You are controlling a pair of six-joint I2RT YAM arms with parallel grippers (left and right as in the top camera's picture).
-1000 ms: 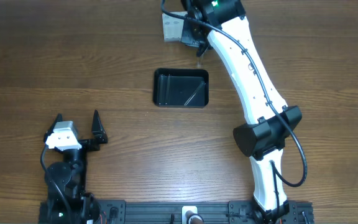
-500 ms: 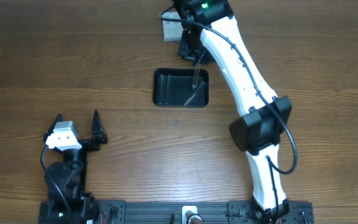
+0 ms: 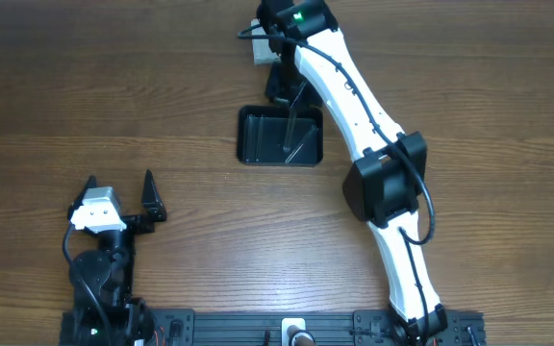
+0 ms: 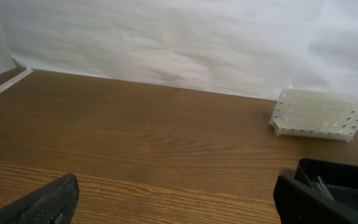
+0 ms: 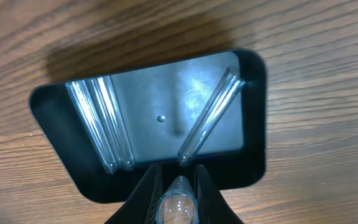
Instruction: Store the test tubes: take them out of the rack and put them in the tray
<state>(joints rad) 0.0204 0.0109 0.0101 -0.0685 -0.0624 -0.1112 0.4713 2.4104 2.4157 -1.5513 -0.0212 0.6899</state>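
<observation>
Tray (image 5: pixel 257 112), black, on worktop (image 3: pixel 113 96): holds three test tubes, a side-by-side pair (image 5: pixel 101 121) along one wall and a diagonal tube (image 5: pixel 209 117) near the opposite wall.
Right pincer (image 5: pixel 174 183): above the tray, clamped on a fourth tube (image 5: pixel 176 205) pointing down into it.
Rack (image 3: pixel 261 50), white: near the tray, not touching.
Left pincer (image 3: pixel 120 192): well apart from the tray, fingers spread, holding nothing.
</observation>
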